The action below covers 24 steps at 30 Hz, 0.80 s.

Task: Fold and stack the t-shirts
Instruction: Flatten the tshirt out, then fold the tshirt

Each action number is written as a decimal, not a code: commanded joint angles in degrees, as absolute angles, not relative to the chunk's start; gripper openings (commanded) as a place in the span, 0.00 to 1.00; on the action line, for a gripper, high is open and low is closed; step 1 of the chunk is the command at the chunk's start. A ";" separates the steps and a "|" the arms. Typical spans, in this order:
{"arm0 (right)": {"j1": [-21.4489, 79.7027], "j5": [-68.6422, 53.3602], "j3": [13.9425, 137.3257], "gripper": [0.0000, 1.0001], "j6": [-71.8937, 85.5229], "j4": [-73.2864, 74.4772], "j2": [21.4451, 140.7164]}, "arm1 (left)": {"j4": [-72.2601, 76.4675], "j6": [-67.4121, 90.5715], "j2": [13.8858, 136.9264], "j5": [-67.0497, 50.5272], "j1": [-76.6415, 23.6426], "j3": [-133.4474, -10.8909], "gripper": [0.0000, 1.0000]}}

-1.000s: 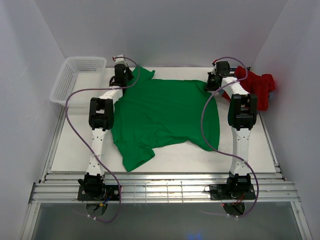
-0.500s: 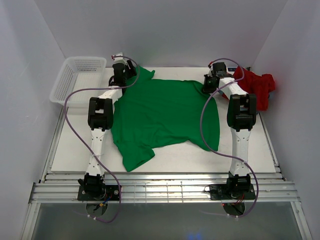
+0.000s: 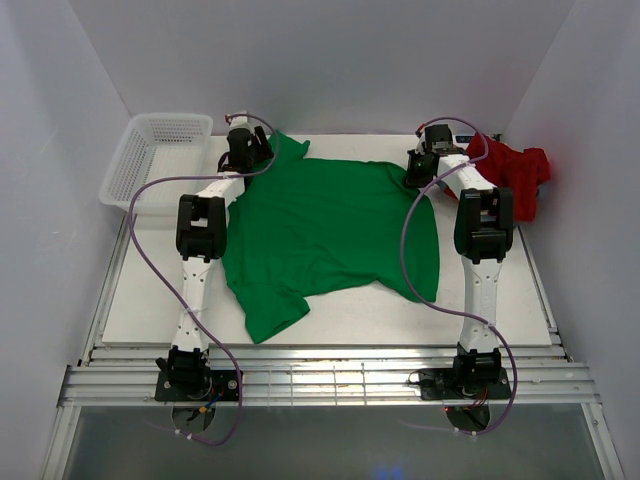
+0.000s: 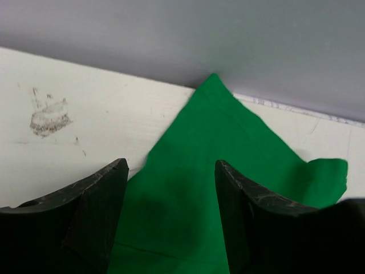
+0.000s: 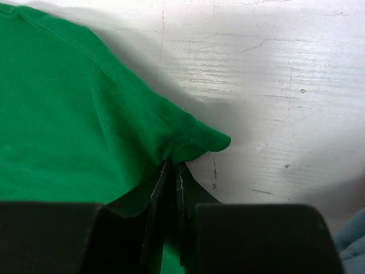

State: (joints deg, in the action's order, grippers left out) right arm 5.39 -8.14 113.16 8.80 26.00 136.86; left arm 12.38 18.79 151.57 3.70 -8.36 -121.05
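Over the green t-shirt (image 3: 330, 235), both arms stretch forward, left claw (image 4: 171, 171) agape.

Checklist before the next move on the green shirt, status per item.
1. Left gripper holding cloth: not ok. Jaws stand open, with the far left corner of the green t-shirt lying under them, ungripped.
2. Right gripper holding cloth: ok. Shut, with the shirt's far right edge puckered into the tips.
3. Shirt laid out for folding: ok. Spread out, no fold made yet.
4. Red t-shirt out of the way: ok. Bunched at the far right, beyond the right arm.
5. Basket off the cloth: ok. Far left, apart from the shirt.
6. Both far corners held alike: not ok. Only the right is gripped.
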 commanded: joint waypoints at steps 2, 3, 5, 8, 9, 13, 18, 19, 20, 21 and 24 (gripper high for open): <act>5.71 -9.05 115.14 0.15 9.67 26.54 133.68 | 7.03 19.69 151.79 3.87 -8.44 -121.56 0.72; 5.71 -9.14 114.96 0.15 9.84 26.46 133.59 | 5.99 20.04 151.96 3.78 -8.35 -121.81 0.71; 5.71 -9.14 114.61 0.15 9.93 26.37 133.51 | 4.84 20.21 152.23 3.52 -8.44 -122.25 0.71; 5.80 -9.23 114.43 0.15 10.02 26.19 133.42 | 3.61 20.57 152.84 3.17 -8.44 -122.43 0.71; 5.80 -9.23 114.35 0.15 9.93 26.19 133.33 | 3.60 20.57 152.84 2.90 -8.44 -122.34 0.70; 5.80 -9.14 113.73 0.15 9.93 26.10 132.98 | 2.90 20.92 153.54 2.37 -8.53 -122.61 0.61; 5.80 -9.23 112.42 0.15 9.93 25.84 132.28 | 2.20 20.92 153.72 2.90 -8.53 -122.34 0.38; 5.80 -9.40 112.15 0.15 9.93 25.75 132.01 | 2.02 20.92 153.72 2.90 -8.53 -122.34 0.33; 5.89 -9.40 111.80 0.15 9.93 25.58 131.84 | 2.02 20.92 153.63 2.99 -8.53 -122.26 0.29; 5.89 -9.40 111.71 0.15 10.02 25.58 131.75 | 1.93 20.92 153.37 2.90 -8.53 -121.91 0.23; 5.89 -9.23 111.18 0.15 10.02 25.40 131.22 | 2.11 21.09 152.23 2.99 -8.53 -121.90 0.12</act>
